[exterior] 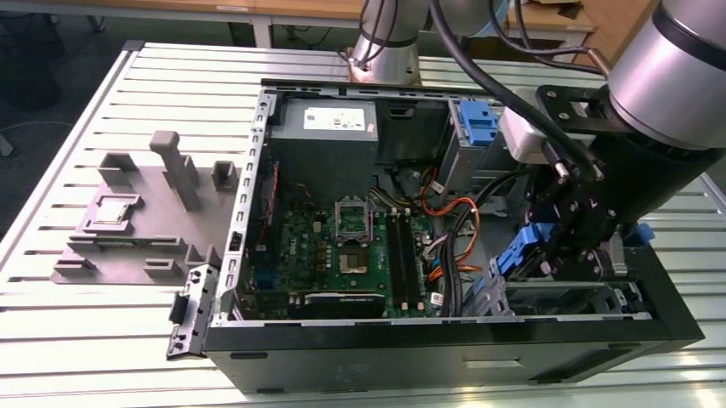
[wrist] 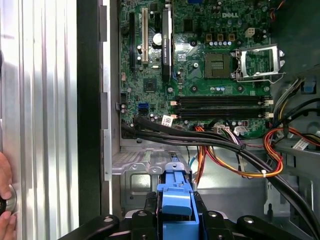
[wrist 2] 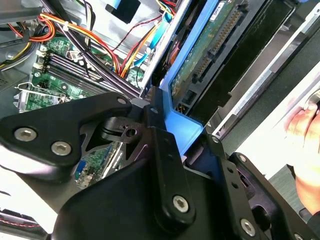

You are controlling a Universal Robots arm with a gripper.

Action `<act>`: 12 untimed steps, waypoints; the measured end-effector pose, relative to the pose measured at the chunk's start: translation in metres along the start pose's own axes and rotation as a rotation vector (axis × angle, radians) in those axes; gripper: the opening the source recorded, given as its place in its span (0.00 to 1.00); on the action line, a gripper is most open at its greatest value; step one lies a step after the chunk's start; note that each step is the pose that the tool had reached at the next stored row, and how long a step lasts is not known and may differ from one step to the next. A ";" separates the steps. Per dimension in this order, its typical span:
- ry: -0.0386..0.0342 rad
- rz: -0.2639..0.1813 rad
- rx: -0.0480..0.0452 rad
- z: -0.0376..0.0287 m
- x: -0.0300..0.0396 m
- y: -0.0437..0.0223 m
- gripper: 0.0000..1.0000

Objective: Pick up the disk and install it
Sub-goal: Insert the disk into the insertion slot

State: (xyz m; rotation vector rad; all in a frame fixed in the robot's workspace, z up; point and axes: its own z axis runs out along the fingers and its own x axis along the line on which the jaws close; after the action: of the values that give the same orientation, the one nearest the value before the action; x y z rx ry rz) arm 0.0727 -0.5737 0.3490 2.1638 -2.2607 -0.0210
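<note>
Exterior view, table (exterior: 68,340): slatted metal, carrying an open computer case (exterior: 454,353) lying on its side.
Arm (exterior: 681,76): hangs over the case at about 4 o'clock.
Motherboard (exterior: 340,242): flat on the case floor, at 9 o'clock from the arm's tip.
Disk (exterior: 524,253): held on edge at the drive bay (exterior: 567,297), in the case's 4 o'clock corner.
Jaws: clamped on the disk's blue rail (wrist 2: 185,125).
Hand (wrist 2: 302,135): a person's, outside the case by the table's edge.

Slatted metal table (exterior: 91,340), wooden desks (exterior: 227,7) behind, dark floor (exterior: 108,34)
</note>
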 end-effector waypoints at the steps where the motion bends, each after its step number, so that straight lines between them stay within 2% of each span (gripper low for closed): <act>1: 0.0000 0.000 0.0000 0.0005 0.0000 0.0000 0.37; 12: 0.0000 0.000 0.0000 0.0063 0.0005 -0.0001 0.37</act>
State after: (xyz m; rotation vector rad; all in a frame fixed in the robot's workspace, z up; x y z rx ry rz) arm 0.0727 -0.5742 0.3427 2.1638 -2.2608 -0.0209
